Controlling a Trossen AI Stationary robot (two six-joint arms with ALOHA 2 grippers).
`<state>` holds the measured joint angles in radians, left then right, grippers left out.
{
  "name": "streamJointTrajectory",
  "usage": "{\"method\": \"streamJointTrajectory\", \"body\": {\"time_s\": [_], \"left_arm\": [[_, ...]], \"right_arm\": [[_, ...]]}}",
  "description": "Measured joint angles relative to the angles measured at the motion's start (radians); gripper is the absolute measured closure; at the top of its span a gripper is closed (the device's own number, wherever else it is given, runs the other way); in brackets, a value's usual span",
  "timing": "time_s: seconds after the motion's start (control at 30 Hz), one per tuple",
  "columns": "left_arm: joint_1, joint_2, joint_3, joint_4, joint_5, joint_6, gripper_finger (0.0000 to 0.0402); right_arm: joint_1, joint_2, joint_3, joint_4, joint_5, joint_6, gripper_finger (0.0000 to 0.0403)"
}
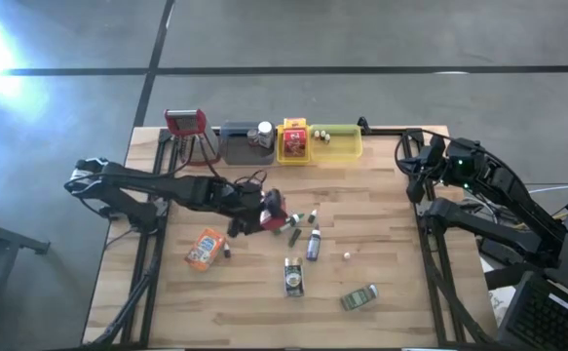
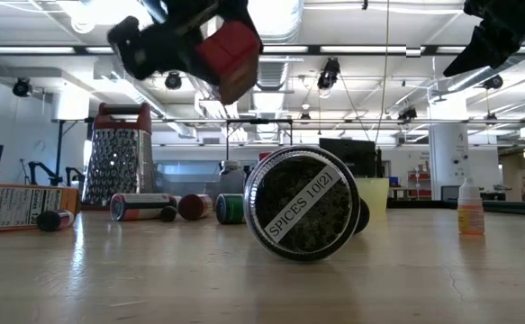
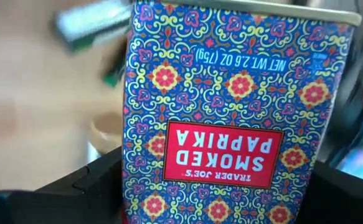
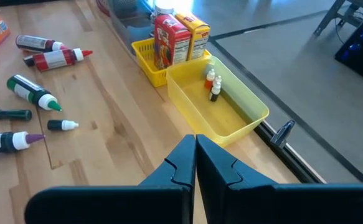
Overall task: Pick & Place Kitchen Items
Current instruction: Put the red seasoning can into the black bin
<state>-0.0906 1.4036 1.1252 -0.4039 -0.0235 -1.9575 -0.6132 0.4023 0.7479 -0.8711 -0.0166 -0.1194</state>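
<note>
A spice jar (image 2: 307,204) lies on its side nearest the low camera, its lid facing outward and its long axis running away across the wooden table (image 1: 381,244). Beyond it, small capped bottles (image 2: 142,207) lie on their sides in a loose row, beside an orange box (image 1: 205,248) lying flat. Above them the left gripper (image 1: 264,213) grasps a smoked paprika tin (image 3: 231,112), red-topped, lifted clear of the table over its middle and tilted; the label reads upside down to the wrist camera, the tin's long axis running out from between the fingers. Around it lie a purple-capped bottle (image 1: 313,244), a green-capped bottle (image 4: 32,92), a dark jar (image 1: 293,278) and a green tin (image 1: 359,297). At the far edge stands a metal grater (image 1: 188,127), then a grey tray (image 1: 240,144) holding a white-capped jar (image 1: 264,133), a small yellow basket (image 4: 150,59) with two upright cartons (image 4: 180,36), and a yellow tray (image 4: 231,118) holding small dropper bottles (image 4: 213,84) standing upright. The right gripper (image 4: 195,165), clenched on nothing, waits near the table's right far corner.
</note>
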Motion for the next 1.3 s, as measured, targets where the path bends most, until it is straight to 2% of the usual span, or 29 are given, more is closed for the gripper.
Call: {"method": "streamJointTrajectory", "body": {"time_s": [0.23, 0.3, 0.4, 0.63, 0.8, 1.03, 1.3], "left_arm": [[0.000, 0.000, -0.012, 0.001, 0.004, -0.582, 0.0071], [0.000, 0.000, -0.021, -0.003, 0.005, -0.699, 0.0071], [0.009, 0.000, -0.027, 0.010, 0.006, -0.796, 0.0071], [0.068, -0.001, -0.033, 0.045, 0.013, -0.732, 0.0071], [0.150, 0.023, -0.034, 0.101, 0.109, -0.698, 0.0071], [0.292, 0.117, -0.034, 0.270, 0.376, -0.582, 0.0071], [0.443, 0.280, -0.034, 0.475, 0.691, -0.559, 0.0071]], "right_arm": [[0.000, 0.000, 0.000, 0.000, 0.000, 0.000, 0.0394], [0.000, 0.000, 0.000, 0.000, 0.000, 0.000, 0.0394], [0.000, 0.000, 0.000, 0.000, 0.000, 0.000, 0.0394], [0.000, 0.000, 0.000, 0.000, 0.000, 0.000, 0.0394], [0.000, 0.000, 0.000, 0.000, 0.000, 0.000, 0.0394], [0.000, 0.000, 0.000, 0.000, 0.000, 0.000, 0.0394], [0.000, 0.000, 0.000, 0.000, 0.000, 0.000, 0.0394]]}}
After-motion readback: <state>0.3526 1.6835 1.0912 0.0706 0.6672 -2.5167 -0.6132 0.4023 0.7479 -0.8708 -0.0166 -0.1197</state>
